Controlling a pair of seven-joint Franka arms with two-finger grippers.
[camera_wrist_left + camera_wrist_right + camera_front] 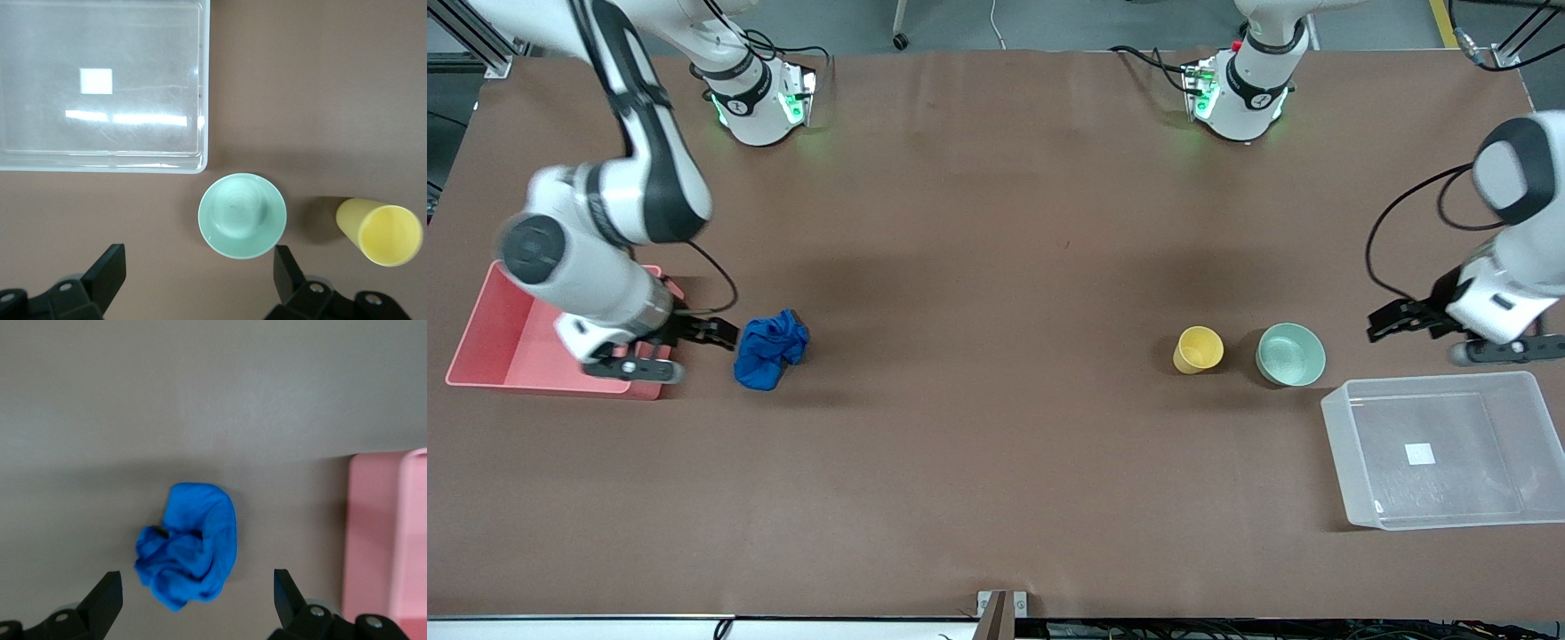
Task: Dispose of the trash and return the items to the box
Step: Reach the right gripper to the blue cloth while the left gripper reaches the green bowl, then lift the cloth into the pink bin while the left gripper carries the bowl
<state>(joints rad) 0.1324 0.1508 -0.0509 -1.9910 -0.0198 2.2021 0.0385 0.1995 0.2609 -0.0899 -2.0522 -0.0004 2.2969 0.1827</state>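
Right arm: comes from base at right arm's end of counter, elbow bent, wrist low. Right tool well above counter, fingers spread wide, nothing between them.

Left arm: comes from base at left arm's end of counter, forearm folded down. Left tool above counter, fingers spread wide, nothing gripped. Both tools point almost straight down.
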